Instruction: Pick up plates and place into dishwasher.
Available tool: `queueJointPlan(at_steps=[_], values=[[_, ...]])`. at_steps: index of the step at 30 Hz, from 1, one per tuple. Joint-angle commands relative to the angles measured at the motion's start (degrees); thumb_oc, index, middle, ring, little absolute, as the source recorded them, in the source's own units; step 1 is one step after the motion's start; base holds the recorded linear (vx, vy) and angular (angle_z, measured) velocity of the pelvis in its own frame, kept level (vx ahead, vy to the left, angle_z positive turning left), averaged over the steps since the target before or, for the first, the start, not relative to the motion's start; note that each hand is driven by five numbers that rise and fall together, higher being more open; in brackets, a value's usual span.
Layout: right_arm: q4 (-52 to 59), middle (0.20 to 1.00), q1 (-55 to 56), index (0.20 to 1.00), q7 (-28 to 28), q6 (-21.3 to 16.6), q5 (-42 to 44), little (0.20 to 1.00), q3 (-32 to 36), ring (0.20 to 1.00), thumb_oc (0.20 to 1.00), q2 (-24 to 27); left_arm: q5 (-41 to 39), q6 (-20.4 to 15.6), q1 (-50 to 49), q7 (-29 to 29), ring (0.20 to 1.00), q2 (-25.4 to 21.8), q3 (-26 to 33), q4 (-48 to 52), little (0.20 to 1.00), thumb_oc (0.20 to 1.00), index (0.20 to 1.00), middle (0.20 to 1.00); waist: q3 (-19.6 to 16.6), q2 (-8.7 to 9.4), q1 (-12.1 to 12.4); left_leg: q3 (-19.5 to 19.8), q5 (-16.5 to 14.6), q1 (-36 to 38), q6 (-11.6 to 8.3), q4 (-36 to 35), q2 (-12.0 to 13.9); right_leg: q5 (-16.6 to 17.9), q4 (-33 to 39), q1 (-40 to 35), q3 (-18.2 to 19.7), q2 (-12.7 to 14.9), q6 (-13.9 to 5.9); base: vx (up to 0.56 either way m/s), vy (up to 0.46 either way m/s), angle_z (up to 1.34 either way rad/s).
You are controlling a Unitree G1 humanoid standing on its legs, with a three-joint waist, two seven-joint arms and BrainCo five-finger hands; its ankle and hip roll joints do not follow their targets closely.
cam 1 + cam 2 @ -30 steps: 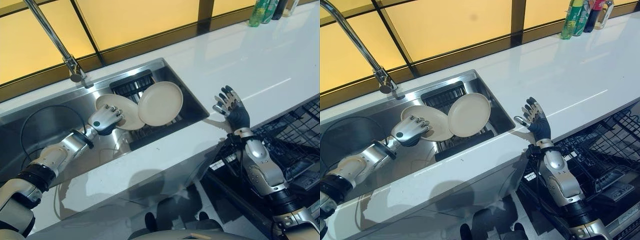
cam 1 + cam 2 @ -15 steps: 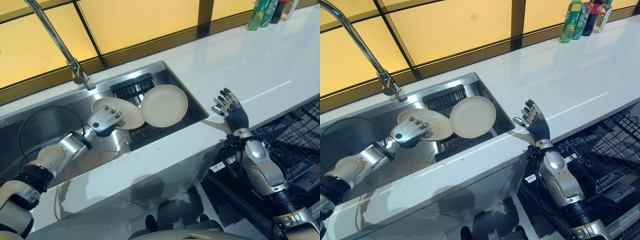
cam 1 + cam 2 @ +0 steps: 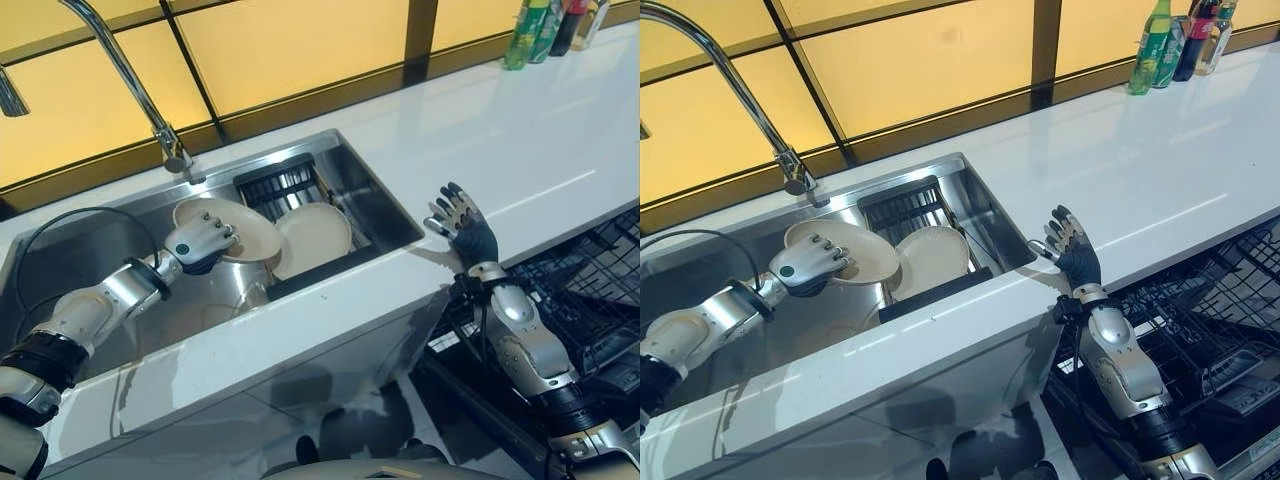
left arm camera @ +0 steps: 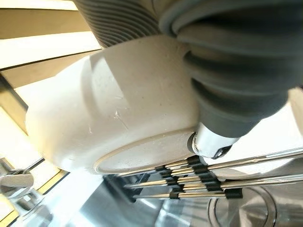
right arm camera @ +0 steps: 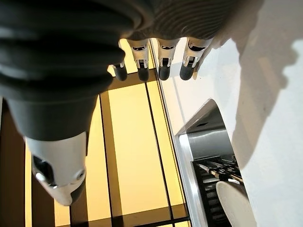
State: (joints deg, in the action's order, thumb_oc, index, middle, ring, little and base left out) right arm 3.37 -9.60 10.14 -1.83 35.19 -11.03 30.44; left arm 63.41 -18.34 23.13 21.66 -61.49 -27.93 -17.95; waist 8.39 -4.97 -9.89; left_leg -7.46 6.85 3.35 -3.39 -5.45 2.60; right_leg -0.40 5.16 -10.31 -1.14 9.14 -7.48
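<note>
A cream plate (image 3: 235, 226) is gripped at its rim by the left hand (image 3: 198, 243), fingers curled over it, and is held tilted over the sink (image 3: 360, 182). A second plate (image 3: 315, 234) is seen leaning in the sink just beside it. The right hand (image 3: 462, 221) is held spread above the counter (image 3: 520, 140) edge, beside the dishwasher rack (image 3: 600, 290).
</note>
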Motion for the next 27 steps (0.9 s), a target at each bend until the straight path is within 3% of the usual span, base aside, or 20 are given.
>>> queueJointPlan(at_steps=[1, 5, 7, 10, 13, 18, 24, 27], values=[[2.08, 1.000, 0.62, 1.000, -1.11, -2.07, 1.46, 1.000, 2.51, 1.000, 1.000, 1.46, -1.18, 1.80, 0.05, -1.76, 0.200, -5.70, 4.20, -1.15, 0.200, 0.200, 0.200, 0.200, -3.28, 1.12, 3.19, -0.34, -7.03, 4.18, -0.11, 0.45, -0.28, 5.45, -0.20, 6.37, -1.51, 2.29, -2.30, -0.05, -0.021, 0.04], [2.33, 1.000, 0.17, 1.000, -1.00, -2.76, 1.80, 1.000, 2.45, 1.000, 1.000, 1.79, -4.71, 4.63, 0.29, 2.37, 0.200, -6.53, 5.56, -0.88, 0.200, 0.200, 0.200, 0.200, -3.51, 1.44, 3.81, -0.06, -6.94, 4.05, -0.22, 0.45, -0.17, 5.36, -0.16, 6.16, -2.07, 2.18, -2.26, -0.05, -0.019, 0.08], [2.94, 1.000, 0.11, 1.000, -0.62, -2.90, 1.72, 1.000, 2.65, 1.000, 1.000, 1.93, -8.75, 5.30, -0.18, 8.44, 0.200, -6.48, 7.42, -0.43, 0.200, 0.200, 0.200, 0.200, -3.61, 1.72, 4.22, 0.10, -6.85, 3.94, -0.29, 0.45, -0.08, 5.37, -0.16, 6.12, -2.36, 2.12, -2.23, -0.04, -0.022, 0.07], [3.90, 1.000, 0.66, 1.000, -0.64, -3.30, 0.79, 1.000, 3.81, 1.000, 1.000, 1.72, -11.99, 3.57, -2.18, 15.36, 0.200, -5.69, 12.29, 2.30, 0.200, 0.200, 0.200, 0.200, -3.98, 2.21, 5.05, 0.27, -6.81, 3.77, -0.35, 0.45, 0.12, 5.30, -0.16, 6.03, -2.88, 2.02, -2.21, -0.04, -0.031, 0.03], [4.78, 1.000, 0.01, 1.000, -1.10, -4.02, -0.18, 1.000, 4.86, 1.000, 1.000, 1.80, -13.36, 1.20, -4.66, 17.47, 0.200, -4.09, 17.06, 6.35, 0.200, 0.200, 0.200, 0.200, -4.32, 2.71, 5.67, 0.53, -6.94, 3.77, -0.37, 0.45, 0.22, 5.16, -0.16, 5.84, -3.24, 1.87, -2.11, -0.04, -0.040, 0.04], [7.19, 1.000, -4.76, 1.000, -2.19, -5.66, -3.90, 1.000, 4.91, 1.000, 1.000, 2.17, -22.91, -3.40, -3.93, 12.70, 0.200, -0.53, 18.85, 12.62, 0.200, 0.200, 0.200, 0.200, -4.91, 3.95, 6.73, 1.10, -6.57, 3.60, -0.40, 0.45, 0.38, 5.63, -0.16, 5.71, -3.99, 1.61, -1.85, -0.06, -0.045, 0.10], [11.50, 1.000, -8.65, 1.000, -7.27, -6.23, -8.78, 1.000, 4.13, 1.000, 1.000, 2.98, -36.75, -9.02, -3.11, -1.07, 0.200, 5.83, 20.10, 20.20, 0.200, 0.200, 0.200, 0.200, -6.07, 4.90, 7.79, 1.64, -6.65, 3.68, -0.29, 0.45, 0.62, 5.23, -0.16, 5.33, -4.03, 1.00, -1.69, -0.04, -0.026, 0.03], [13.10, 1.000, -10.57, 1.000, -10.84, -6.02, -10.43, 1.000, 3.26, 1.000, 1.000, 3.97, -43.75, -9.16, -1.74, -9.58, 0.200, 7.92, 19.79, 23.90, 0.200, 0.200, 0.200, 0.200, -6.52, 5.28, 8.18, 1.88, -6.66, 3.81, -0.22, 0.45, 0.69, 5.00, -0.16, 5.05, -3.89, 0.53, -1.48, -0.03, -0.023, 0.00]])
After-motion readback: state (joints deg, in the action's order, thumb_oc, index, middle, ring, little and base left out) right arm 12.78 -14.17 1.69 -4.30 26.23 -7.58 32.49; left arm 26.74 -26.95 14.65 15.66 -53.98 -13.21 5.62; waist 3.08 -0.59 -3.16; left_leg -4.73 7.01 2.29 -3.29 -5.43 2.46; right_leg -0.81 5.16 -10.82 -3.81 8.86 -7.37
